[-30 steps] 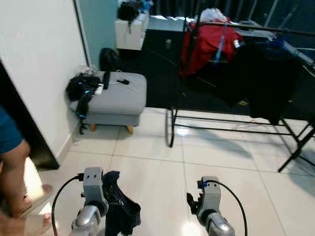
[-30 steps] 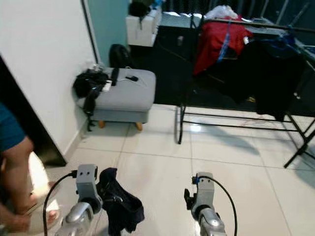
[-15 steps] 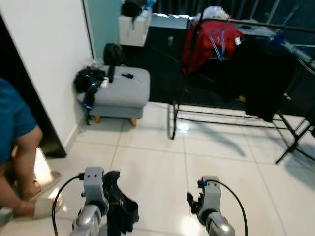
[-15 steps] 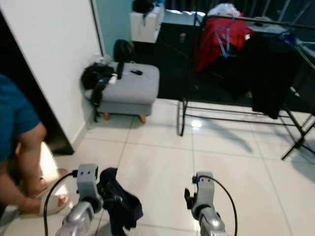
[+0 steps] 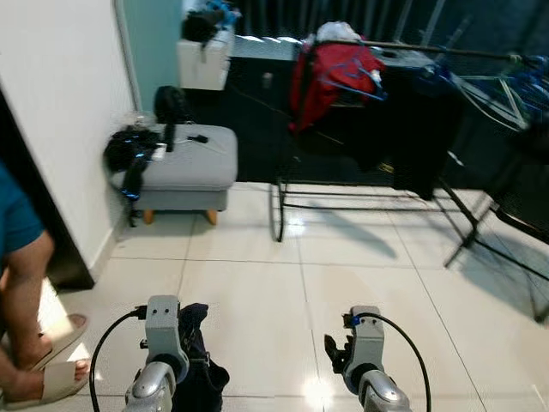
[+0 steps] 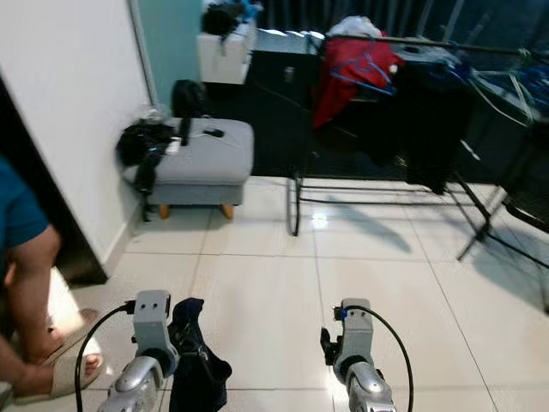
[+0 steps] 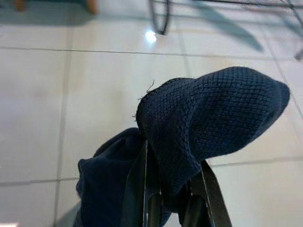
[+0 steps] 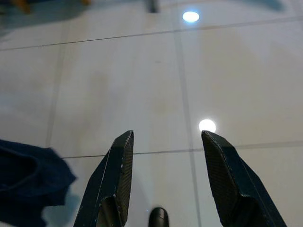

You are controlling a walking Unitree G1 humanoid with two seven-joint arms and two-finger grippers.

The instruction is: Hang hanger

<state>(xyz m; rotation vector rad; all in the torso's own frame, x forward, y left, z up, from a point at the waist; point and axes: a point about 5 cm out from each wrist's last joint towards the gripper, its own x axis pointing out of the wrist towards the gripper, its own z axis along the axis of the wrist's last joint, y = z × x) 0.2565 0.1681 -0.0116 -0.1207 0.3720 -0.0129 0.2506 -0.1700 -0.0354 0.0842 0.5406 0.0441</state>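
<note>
We faced a white tiled floor (image 5: 257, 283) with a black drying rack (image 5: 377, 184) standing at its far edge, draped with a red garment (image 5: 330, 73) and dark clothes, blue hangers (image 5: 515, 86) resting toward its right end. A grey ottoman (image 5: 182, 172) sat by the wall on the left, and a person's leg (image 5: 21, 283) showed at the floor's left edge. Our left gripper (image 7: 163, 208) was clamped on a dark blue knitted garment (image 7: 203, 113), which bunched over the fingers and drooped above the tiles near us. Our right gripper (image 8: 165, 184) hung spread wide with nothing between its fingers. We could not make out a hanger inside the cloth. We judged ourselves in the carrying step, well apart from the rack; the next move called for walking up to it and raising the garment to a free stretch of rail.
</note>
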